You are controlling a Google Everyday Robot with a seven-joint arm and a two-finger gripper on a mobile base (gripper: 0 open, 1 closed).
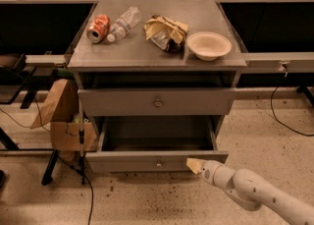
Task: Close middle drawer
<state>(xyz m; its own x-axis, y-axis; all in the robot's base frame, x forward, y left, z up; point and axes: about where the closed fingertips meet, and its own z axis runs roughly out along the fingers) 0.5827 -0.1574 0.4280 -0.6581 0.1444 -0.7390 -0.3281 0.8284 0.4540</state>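
The wide grey metal middle drawer point(156, 143) stands pulled well out of the grey table point(147, 56), its plain floor bare and exposed, its low flat front panel facing the speckled floor space in front. The small round centre knob point(158, 162) sits untouched, because closing needs a push, not a grasp. That is probably why the tan-tipped gripper point(195, 165) at the end of the white arm is low on the right, its tip against or just beside the right part of the front panel, well to the side of the knob. Whether it is open or closed cannot be told; it seems to hold nothing. The arm reaches in from the lower right, so the contact point lies off centre, and a push there could skew the drawer in its slides unless it is directed straight back. The taller-fronted grey drawer above point(157, 102) is already flush. On the table top lie a red crushed soda can point(98, 27), a clear plastic bottle point(123, 22), a crumpled yellow snack bag point(166, 32) and a cream round bowl point(209, 45), all clear of the drawer's travel.
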